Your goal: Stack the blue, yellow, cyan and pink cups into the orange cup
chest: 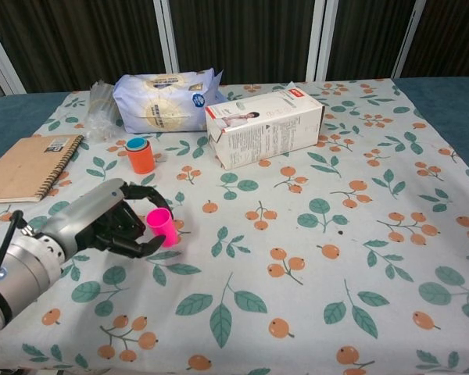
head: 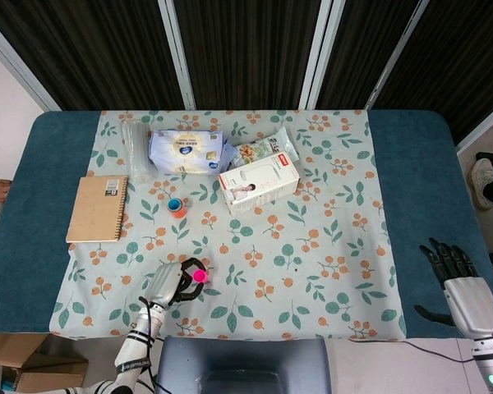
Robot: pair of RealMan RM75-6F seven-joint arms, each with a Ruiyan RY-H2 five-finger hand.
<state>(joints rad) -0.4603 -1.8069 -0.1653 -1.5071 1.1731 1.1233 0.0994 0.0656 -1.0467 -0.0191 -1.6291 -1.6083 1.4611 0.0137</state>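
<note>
left hand [chest: 113, 223] fingers curled round 1 pink cup [chest: 162, 227], cup tilted, at near-left of cloth [chest: 359, 234] | 1 orange cup [chest: 141, 155] upright with blue one nested inside, beyond hand, near 1 notebook [chest: 27, 166] | right hand [head: 464, 291] fingers spread, holding nothing, at table's right edge | 1 white box [chest: 264, 126], 1 blue bag [chest: 162, 101]

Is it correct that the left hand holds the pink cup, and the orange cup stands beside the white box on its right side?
Not quite. The left hand holds the pink cup, but the orange cup stands left of the white box, as the chest view shows.
</note>
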